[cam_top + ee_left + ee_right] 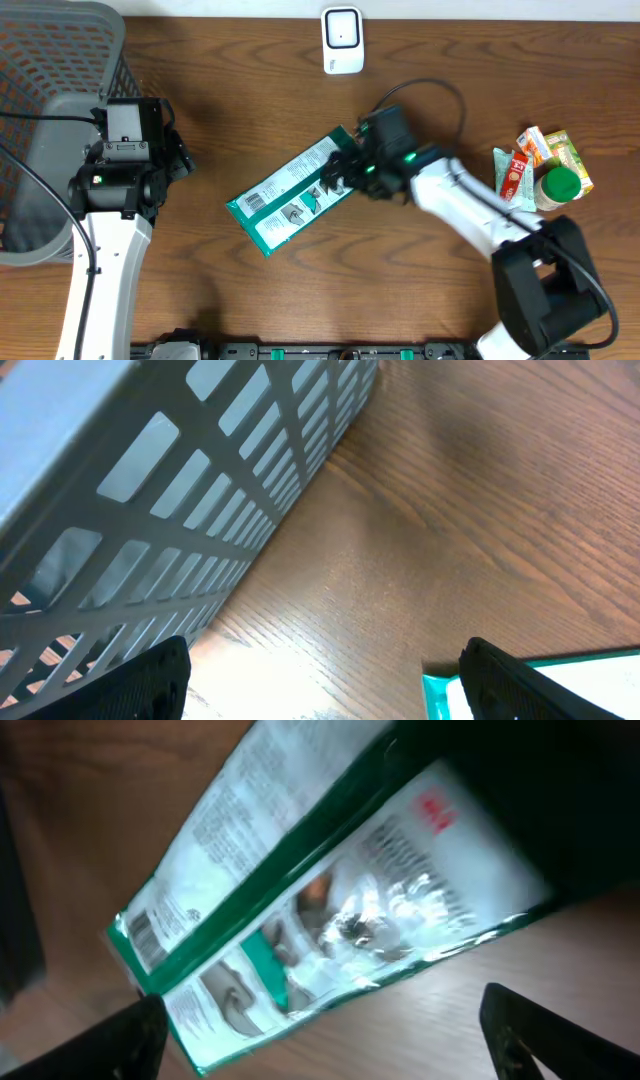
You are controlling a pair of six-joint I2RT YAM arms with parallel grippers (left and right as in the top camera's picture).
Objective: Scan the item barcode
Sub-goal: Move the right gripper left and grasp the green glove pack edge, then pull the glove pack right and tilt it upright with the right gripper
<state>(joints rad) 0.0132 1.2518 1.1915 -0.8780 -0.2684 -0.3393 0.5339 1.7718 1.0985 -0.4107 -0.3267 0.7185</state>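
Showing its barcode (146, 933), the green package (295, 192) has blurred print.

Dark wood-grain table (300, 300), soft glare

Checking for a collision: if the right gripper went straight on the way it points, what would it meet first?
The green-and-white package lying on the table, right ahead between its open jaws; how far off is unclear.
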